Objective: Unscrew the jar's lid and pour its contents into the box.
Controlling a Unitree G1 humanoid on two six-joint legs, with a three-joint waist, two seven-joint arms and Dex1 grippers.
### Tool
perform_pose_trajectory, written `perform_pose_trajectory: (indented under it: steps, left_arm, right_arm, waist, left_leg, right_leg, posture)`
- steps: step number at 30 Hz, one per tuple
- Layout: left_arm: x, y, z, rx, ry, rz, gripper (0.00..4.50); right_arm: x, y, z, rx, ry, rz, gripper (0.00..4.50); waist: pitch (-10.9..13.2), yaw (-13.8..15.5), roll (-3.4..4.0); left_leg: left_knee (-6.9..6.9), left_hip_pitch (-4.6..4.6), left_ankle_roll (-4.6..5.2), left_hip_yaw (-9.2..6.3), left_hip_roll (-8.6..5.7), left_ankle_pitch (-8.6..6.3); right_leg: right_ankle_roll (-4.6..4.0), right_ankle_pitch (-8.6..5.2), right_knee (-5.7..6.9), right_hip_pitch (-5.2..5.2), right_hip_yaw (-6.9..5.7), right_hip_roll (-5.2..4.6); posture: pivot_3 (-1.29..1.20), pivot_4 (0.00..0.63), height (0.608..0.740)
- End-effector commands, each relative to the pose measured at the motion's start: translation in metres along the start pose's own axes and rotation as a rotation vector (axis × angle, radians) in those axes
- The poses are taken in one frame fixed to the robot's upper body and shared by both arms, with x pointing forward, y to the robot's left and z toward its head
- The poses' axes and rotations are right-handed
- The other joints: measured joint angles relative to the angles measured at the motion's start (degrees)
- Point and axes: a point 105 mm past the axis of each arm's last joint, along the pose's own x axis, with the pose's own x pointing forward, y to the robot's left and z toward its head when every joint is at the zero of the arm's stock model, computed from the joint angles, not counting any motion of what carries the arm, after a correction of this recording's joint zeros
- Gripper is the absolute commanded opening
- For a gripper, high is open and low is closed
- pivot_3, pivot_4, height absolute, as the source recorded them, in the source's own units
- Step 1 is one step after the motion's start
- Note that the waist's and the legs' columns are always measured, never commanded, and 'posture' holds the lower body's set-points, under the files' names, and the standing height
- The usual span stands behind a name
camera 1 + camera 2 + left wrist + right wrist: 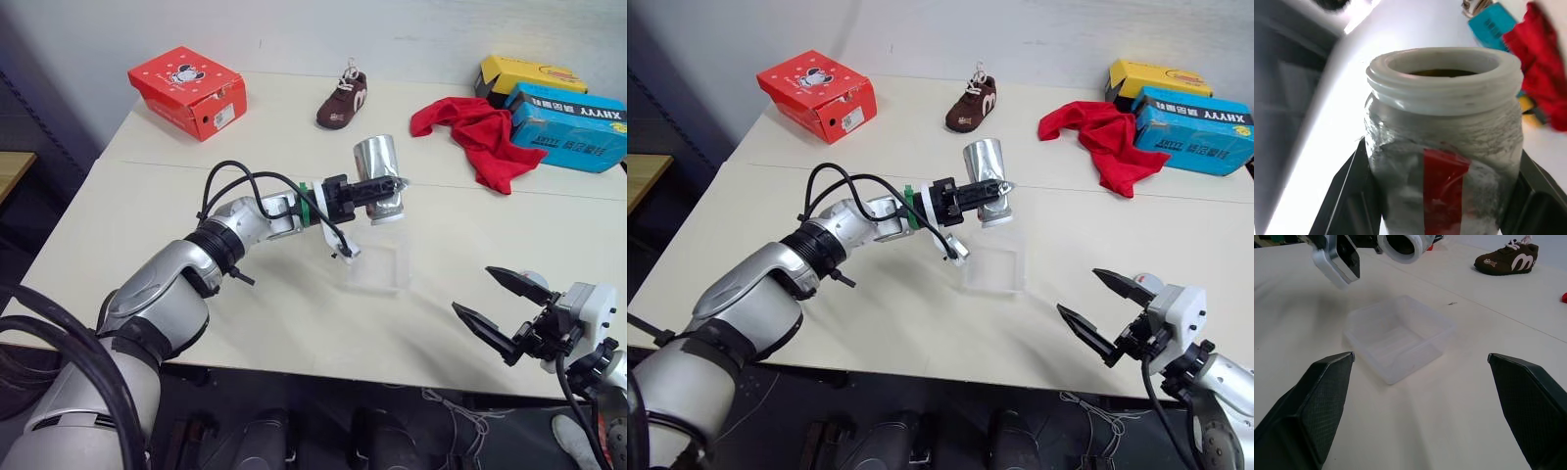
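Now the left gripper (384, 188) clamps the jar (380, 176), lid off, held above the far edge of the box (380, 268). Tip the mouth down gradually, centred over the box. The right gripper (502, 308) waits near right, fingers wide

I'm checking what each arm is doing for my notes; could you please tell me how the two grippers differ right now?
The left gripper is shut on the jar, while the right gripper is open and holds nothing. The left gripper is raised over the clear box, holding the jar tilted above it; the right gripper hangs low near the table's near edge, off to the side of the box. Both have two black fingers.
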Motion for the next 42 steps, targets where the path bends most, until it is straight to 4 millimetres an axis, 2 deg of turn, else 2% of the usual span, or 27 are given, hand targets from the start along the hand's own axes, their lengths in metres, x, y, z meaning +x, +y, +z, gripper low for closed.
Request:
perform_pose_trajectory:
  steps: [1, 4, 6, 9, 12, 16, 20, 23, 27, 29, 32, 34, 39, 42]
  left_arm:
    - [-0.003, 0.009, -0.024, -0.668, 0.192, 0.009, 2.34]
    - [-0.012, 0.006, -0.043, -1.22, 0.259, -0.02, 2.34]
    - [-0.019, 0.002, -0.043, -1.493, 0.228, -0.078, 2.34]
    - [-0.032, -0.01, -0.04, -1.753, 0.231, -0.175, 2.34]
    - [-0.039, -0.019, -0.037, -1.942, 0.275, -0.201, 2.34]
    - [-0.04, -0.016, -0.028, -1.938, 0.244, -0.215, 2.34]
    - [-0.04, -0.017, -0.02, -1.775, 0.235, -0.235, 2.34]
    - [-0.037, -0.009, -0.025, -1.478, 0.261, -0.177, 2.34]
    - [-0.031, 0.0, -0.031, -0.982, 0.309, -0.161, 2.34]
    - [-0.028, 0.005, -0.028, -0.795, 0.275, -0.145, 2.34]
    - [-0.017, 0.022, -0.021, -0.375, 0.211, -0.098, 2.34]
    - [-0.011, 0.028, -0.015, -0.171, 0.161, -0.066, 2.34]
    - [0.001, 0.032, -0.005, 0.295, 0.047, 0.015, 2.34]
    - [0.008, 0.032, -0.005, 0.468, 0.016, 0.058, 2.34]
  right_arm:
    - [0.002, 0.002, 0.006, -0.008, -0.028, 0.007, 4.48]
    - [0.002, 0.003, 0.005, -0.002, -0.027, 0.01, 4.48]
    - [0.003, 0.003, 0.005, 0.001, -0.027, 0.01, 4.48]
    - [0.003, 0.003, 0.003, 0.006, -0.024, 0.01, 4.48]
    - [0.003, 0.003, 0.002, 0.008, -0.023, 0.012, 4.48]
    - [0.001, 0.003, 0.0, 0.008, -0.022, 0.012, 4.48]
    - [0.002, 0.003, -0.001, 0.008, -0.02, 0.017, 4.48]
    - [0.002, 0.004, -0.002, 0.008, -0.019, 0.02, 4.48]
    - [0.002, 0.005, -0.002, 0.01, -0.017, 0.022, 4.48]
    - [0.003, 0.005, -0.002, 0.01, -0.017, 0.023, 4.48]
    - [0.004, 0.006, -0.001, 0.011, -0.02, 0.025, 4.48]
    - [0.005, 0.007, -0.001, 0.011, -0.021, 0.026, 4.48]
    - [0.007, 0.007, 0.0, 0.012, -0.025, 0.027, 4.48]
    - [0.007, 0.008, 0.0, 0.015, -0.026, 0.025, 4.48]
  waist:
    - [-0.1, -0.3, 0.12]
    - [-0.1, -0.5, 0.11]
    - [0.0, -1.1, 0.11]
    - [0.0, -1.4, 0.11]
    - [0.0, -1.4, 0.09]
    - [0.0, -1.4, 0.09]
    - [0.0, -1.2, 0.09]
    - [0.0, -1.2, 0.09]
    - [0.0, -1.2, 0.1]
    - [0.0, -1.1, 0.1]
    - [0.0, -1.0, 0.09]
    - [0.0, -0.9, 0.09]
    - [0.0, -0.1, 0.09]
    - [0.0, 0.3, 0.09]
  left_leg:
    - [0.01, 0.01, 0.0, -0.02, -0.01, 0.0]
    - [0.2, 0.0, -0.02, -0.1, -0.04, 0.0]
    - [0.4, -0.09, -0.01, -0.12, -0.06, 0.01]
    - [0.45, 0.03, 0.01, -0.06, -0.07, 0.02]
    - [0.5, 0.14, 0.07, 0.06, -0.07, 0.05]
    - [0.54, 0.13, 0.09, 0.05, -0.06, 0.05]
    - [0.56, 0.12, 0.08, 0.01, -0.07, 0.04]
    - [0.55, 0.12, 0.06, 0.01, -0.08, 0.03]
    - [0.53, 0.12, 0.04, 0.01, -0.07, 0.01]
    - [0.5, 0.12, 0.03, 0.01, -0.07, 0.0]
    - [0.46, 0.11, 0.03, 0.02, -0.07, -0.02]
    - [0.43, 0.11, 0.07, 0.03, -0.08, -0.05]
    - [0.37, 0.09, 0.12, 0.09, -0.07, -0.15]
    - [0.32, 0.02, 0.15, 0.15, -0.07, -0.15]
  right_leg:
    - [-0.01, 0.0, -0.08, 0.0, -0.02, -0.03]
    - [-0.06, -0.03, 0.18, 0.05, -0.4, -0.04]
    - [-0.05, -0.03, 0.3, 0.12, -0.69, 0.45]
    - [-0.03, -0.02, 0.47, 0.22, -0.66, 0.58]
    - [-0.01, -0.01, 0.6, 0.24, -0.51, 0.61]
    - [0.02, 0.0, 0.67, 0.22, -0.41, 0.6]
    - [0.02, 0.0, 0.66, 0.22, -0.4, 0.57]
    - [0.01, 0.01, 0.65, 0.22, -0.37, 0.57]
    - [0.01, 0.01, 0.59, 0.22, -0.37, 0.53]
    - [0.01, 0.01, 0.57, 0.21, -0.36, 0.53]
    - [0.02, 0.02, 0.54, 0.19, -0.36, 0.51]
    - [0.04, 0.02, 0.5, 0.19, -0.36, 0.49]
    - [0.05, 0.03, 0.48, 0.12, -0.28, 0.49]
    - [0.05, 0.03, 0.48, 0.02, -0.24, 0.5]
  posture:
    - [0.0, 0.15, 0.74]
    - [0.0, 0.15, 0.74]
    - [0.0, 0.15, 0.74]
    - [0.0, 0.15, 0.74]
    - [0.0, 0.15, 0.74]
    - [0.0, 0.15, 0.74]
    - [0.0, 0.15, 0.74]
    - [0.0, 0.15, 0.74]
    - [0.0, 0.15, 0.74]
    - [0.0, 0.15, 0.74]
    - [0.0, 0.15, 0.74]
    - [0.0, 0.15, 0.74]
    - [0.0, 0.15, 0.74]
    - [0.0, 0.15, 0.74]
